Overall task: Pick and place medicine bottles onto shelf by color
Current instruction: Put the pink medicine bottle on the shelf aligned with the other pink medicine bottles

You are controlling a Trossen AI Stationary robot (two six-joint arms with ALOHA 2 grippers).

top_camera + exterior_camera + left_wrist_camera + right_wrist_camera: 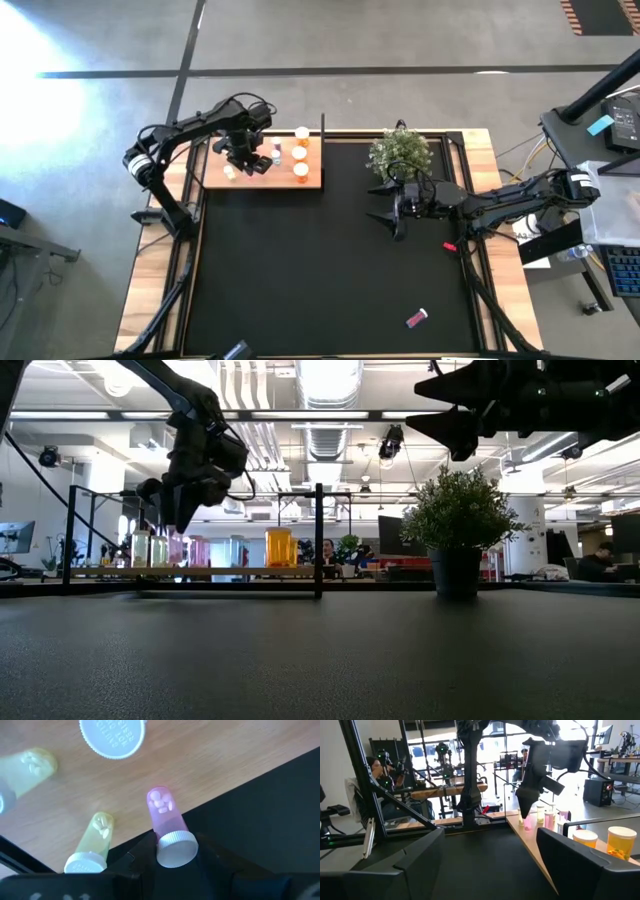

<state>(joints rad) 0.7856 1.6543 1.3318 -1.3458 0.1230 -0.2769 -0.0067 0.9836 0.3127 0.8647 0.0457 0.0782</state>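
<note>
The light-wood shelf [270, 180] lies at the mat's far left. Orange bottles [300, 152] stand at its right end, and yellowish ones [92, 845] and pink ones [198, 550] stand further left. My left gripper [245, 152] points straight down over the shelf's left half and is shut on a white-capped pink bottle [165, 820]. My right gripper [384, 203] hovers open and holds nothing, above the mat just in front of the plant. Another pink bottle [417, 318] lies on its side on the mat near the front right. My left gripper pinches the pink bottle's white cap [176, 849] between its two fingers [142, 854], coming from above and pointing down. The bottle is upright below the fingers, over the shelf's near edge. I cannot tell whether its base rests on the board or hangs just above it.
A potted green plant [400, 152] stands at the mat's far right, close behind my right gripper. A small red item [450, 246] lies by the mat's right edge. Thin black posts [318, 540] rise from the shelf's edges. A large white cap [112, 737] is right by the held bottle.
</note>
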